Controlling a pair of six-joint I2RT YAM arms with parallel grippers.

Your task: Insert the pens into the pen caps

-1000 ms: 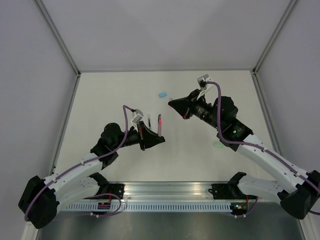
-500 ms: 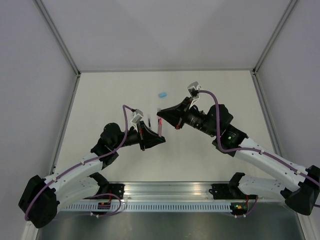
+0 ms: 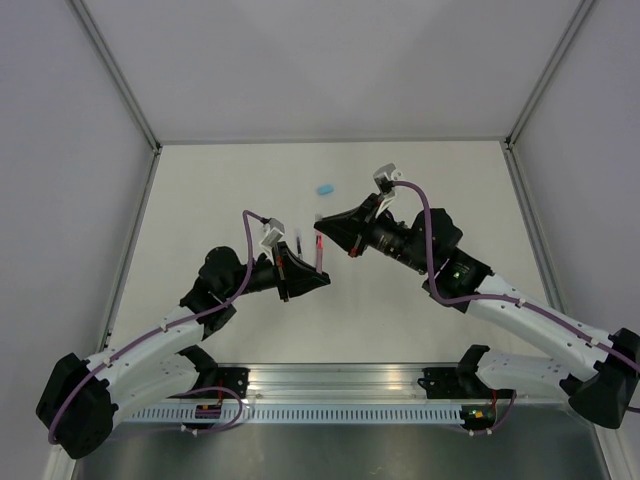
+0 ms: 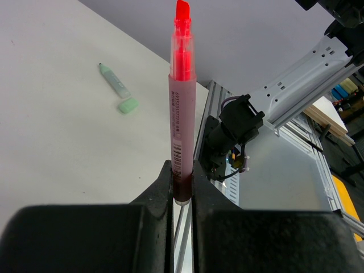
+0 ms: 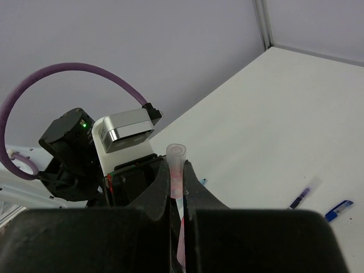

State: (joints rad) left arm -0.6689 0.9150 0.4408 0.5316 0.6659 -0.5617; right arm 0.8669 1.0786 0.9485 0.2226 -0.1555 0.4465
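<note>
My left gripper (image 3: 308, 281) is shut on a pink pen (image 3: 320, 256) and holds it upright off the table. In the left wrist view the gripper (image 4: 182, 177) clamps the pen (image 4: 182, 91) at its lower end, red tip uncovered. My right gripper (image 3: 324, 233) is shut on a translucent pinkish pen cap (image 5: 177, 160), held just above the pen's tip. In the right wrist view the gripper (image 5: 177, 169) shows the pen (image 5: 182, 242) below, between the fingers. I cannot tell whether cap and tip touch.
A light blue cap (image 3: 324, 188) lies on the far table. A dark pen (image 3: 300, 243) lies beside the left gripper. A pale green marker (image 4: 114, 82) and its green cap (image 4: 128, 105) lie on the table. A dark blue pen (image 5: 301, 198) and a blue piece (image 5: 338, 209) lie further off.
My right arm has moved a little left with the cap, to just above the pink pen's tip. The left arm has held still.
</note>
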